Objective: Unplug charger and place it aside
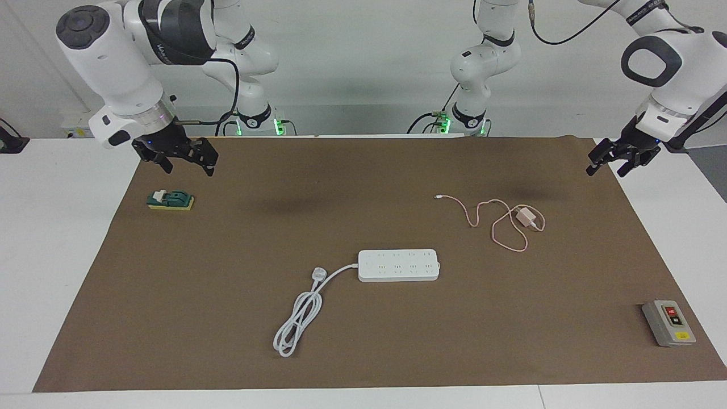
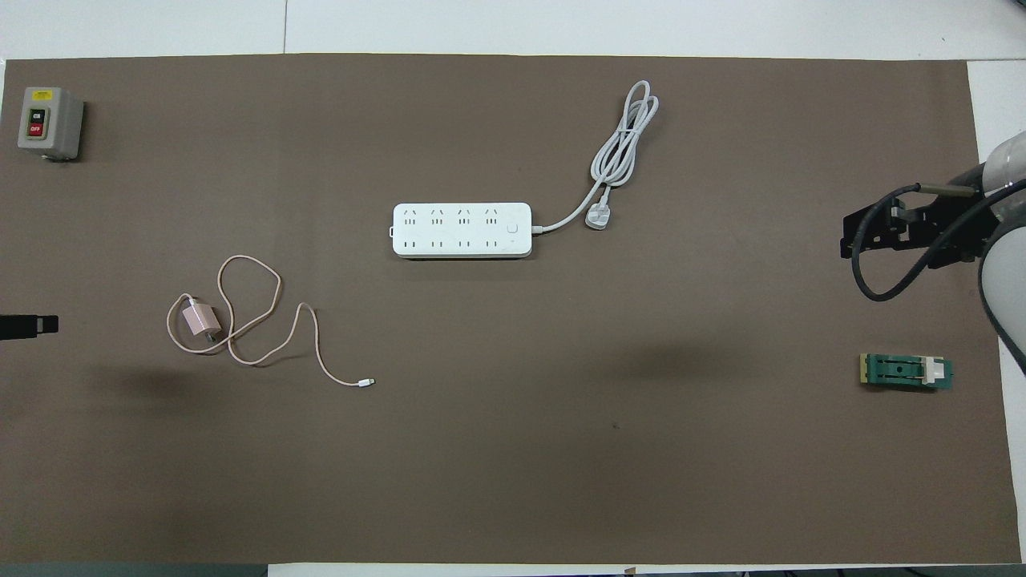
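On the worktop [image 1: 363, 352], facing view: the charger [image 1: 525, 217] lies unplugged on the brown mat, its pink cable [image 1: 483, 218] looped round it w/ the free end trailing toward the middle. It sits nearer the robots than the power strip [image 1: 398, 264] and toward the left arm's end, well apart from the strip. Left gripper [image 1: 614, 161] hangs in the air over the mat's corner at that end, well apart from the charger, fingers spread, holding nothing. Right gripper [image 1: 183, 161] is up over the mat at the right arm's end, above a green block [image 1: 170, 200], also spread and empty. Grey button box [image 1: 669, 322] sits near the mat's edge, farther from the robots than the charger.

Overhead view: charger [image 2: 199, 320] w/ cable [image 2: 264, 336] shows flat on the mat, prongs off the strip [image 2: 462, 229]; all the strip's sockets are bare here, clearer than in the facing view. Strip's own white cord [image 2: 621, 152] is coiled, plug lying loose. Left gripper [image 2: 28, 326] shows only as a dark tip at the frame edge; right gripper [image 2: 890, 232] partly cut off, so finger spread reads from the facing view only. Button box [image 2: 50, 123] and green block [image 2: 907, 372] also visible.
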Motion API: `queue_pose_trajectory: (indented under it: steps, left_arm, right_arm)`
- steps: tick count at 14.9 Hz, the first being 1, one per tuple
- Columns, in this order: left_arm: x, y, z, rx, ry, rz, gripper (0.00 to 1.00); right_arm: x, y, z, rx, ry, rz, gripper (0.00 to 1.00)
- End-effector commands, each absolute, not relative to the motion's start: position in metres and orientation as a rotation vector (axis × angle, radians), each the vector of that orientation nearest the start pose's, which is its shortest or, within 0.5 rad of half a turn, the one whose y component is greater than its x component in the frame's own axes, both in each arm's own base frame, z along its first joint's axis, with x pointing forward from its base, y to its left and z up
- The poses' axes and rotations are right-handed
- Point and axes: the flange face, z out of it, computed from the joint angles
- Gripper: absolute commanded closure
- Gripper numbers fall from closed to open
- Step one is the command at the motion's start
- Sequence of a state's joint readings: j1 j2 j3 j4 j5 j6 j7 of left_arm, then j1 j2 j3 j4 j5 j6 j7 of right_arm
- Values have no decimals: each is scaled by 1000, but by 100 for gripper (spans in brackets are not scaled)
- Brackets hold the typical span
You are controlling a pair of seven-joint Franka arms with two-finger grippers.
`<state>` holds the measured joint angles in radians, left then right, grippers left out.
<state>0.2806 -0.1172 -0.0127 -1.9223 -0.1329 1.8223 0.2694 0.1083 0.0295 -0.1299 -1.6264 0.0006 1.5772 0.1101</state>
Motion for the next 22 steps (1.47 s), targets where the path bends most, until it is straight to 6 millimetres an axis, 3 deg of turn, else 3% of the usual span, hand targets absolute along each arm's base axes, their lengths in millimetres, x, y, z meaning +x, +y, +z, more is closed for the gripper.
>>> queue_pose_trajectory:
  steps: [1, 4, 6, 8, 12, 16, 22]
  left_arm:
    - [522, 89, 572, -3230, -216, -5, 0]
    - [521, 43, 588, -3203, -295, -11, 0]
    - [518, 24, 599, -3196, -332, -35, 0]
    - [513, 18, 610, -3189, -319, -10, 0]
    - [519, 6, 627, -3151, -233, -1, 0]
    - [519, -6, 617, -3148, -184, 91, 0]
    - [522, -19, 613, -3159, -113, 31, 0]
  right_arm:
    - [553, -41, 594, -3147, 164, 107, 0]
    - [553, -41, 587, -3146, 111, 114, 0]
    - [553, -41, 584, -3147, 58, 121, 0]
    - [553, -41, 585, -3143, -15, 119, 0]
    - [553, -38, 585, -3139, 29, 118, 0]
    - [554, -36, 587, -3139, 26, 108, 0]
    - [559, -31, 579, -3144, 7, 99, 0]
